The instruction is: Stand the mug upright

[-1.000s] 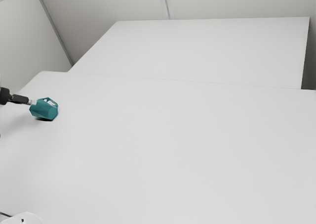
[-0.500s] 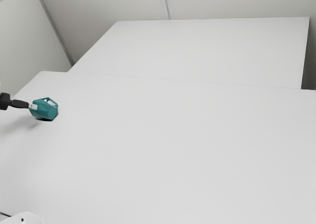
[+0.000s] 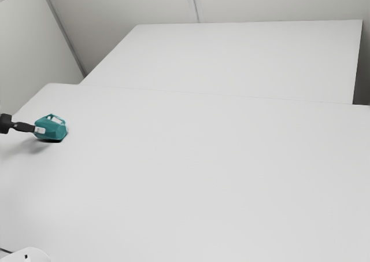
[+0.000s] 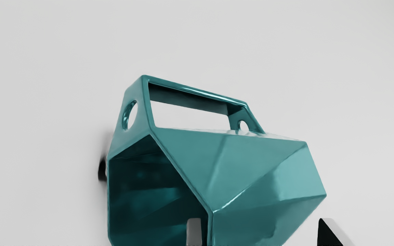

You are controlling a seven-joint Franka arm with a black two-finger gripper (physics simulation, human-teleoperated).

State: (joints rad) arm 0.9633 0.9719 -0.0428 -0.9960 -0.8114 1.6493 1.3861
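And here the teal mug point(image 3: 54, 132) is seen tipped over at the white table point(image 3: 191, 175), not yet set upright. Right up against it in the exterior view, on its side toward the exterior view's left, the black gripper point(image 3: 39, 131) is spotted, spread wide, with nothing clamped! In the wrist view, one finger point(image 4: 194, 234) is seen over the mug's dark mouth point(image 4: 142, 194), just beside the rim; the other finger point(image 4: 327, 237) is held outside the mug, a gap left between it and the faceted wall. (Whether the first is dipped inside the mouth cannot be told.) The angular handle point(image 4: 197, 90) is shown jutting from the mug's side, and well apart from the mug, nearer the exterior camera, a white rounded object point(image 3: 26, 256) is glimpsed.
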